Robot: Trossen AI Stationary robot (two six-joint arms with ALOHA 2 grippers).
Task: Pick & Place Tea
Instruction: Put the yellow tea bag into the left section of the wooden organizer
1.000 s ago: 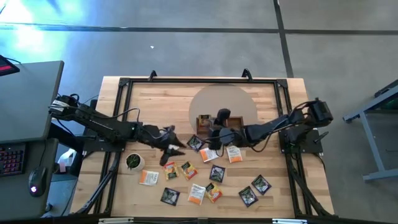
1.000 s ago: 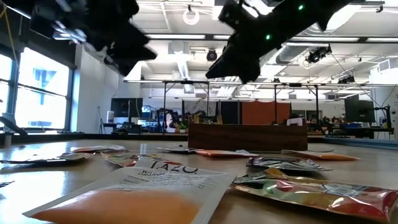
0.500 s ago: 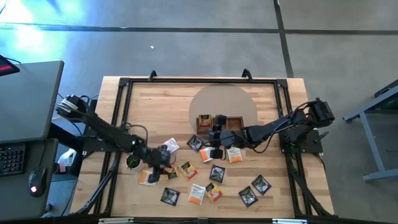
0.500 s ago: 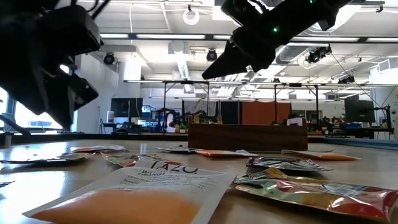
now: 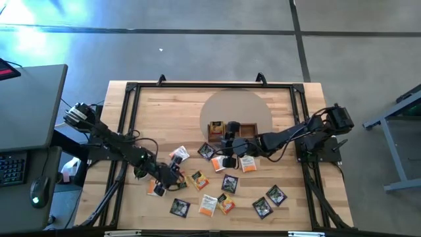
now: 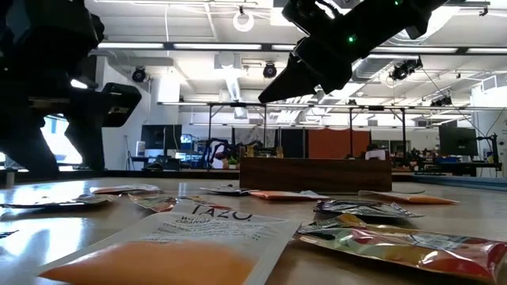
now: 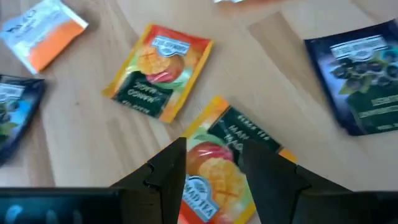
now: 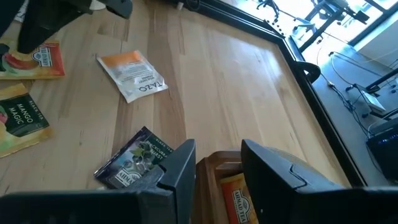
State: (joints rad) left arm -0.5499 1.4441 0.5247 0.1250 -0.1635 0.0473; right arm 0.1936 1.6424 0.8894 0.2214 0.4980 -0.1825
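Nearest us, flat square foil tea packets (image 5: 209, 205) lie scattered on the pale planked wooden bench (image 5: 276, 99), glossy and slightly crinkled. We see the left pincer (image 5: 172, 176) lower and farther left than a moment before, now over a mango packet (image 7: 214, 168) that shows between its parted, empty fingers. Farther off, the right pincer (image 5: 227, 153) hangs unchanged, open and empty, above the near edge of the brown wooden tray (image 5: 248, 128), which holds one yellow-orange packet (image 8: 240, 198).

A wooden tray (image 5: 231, 130) and a small green-centred cup (image 5: 141, 171) sit on the table (image 5: 177, 105).
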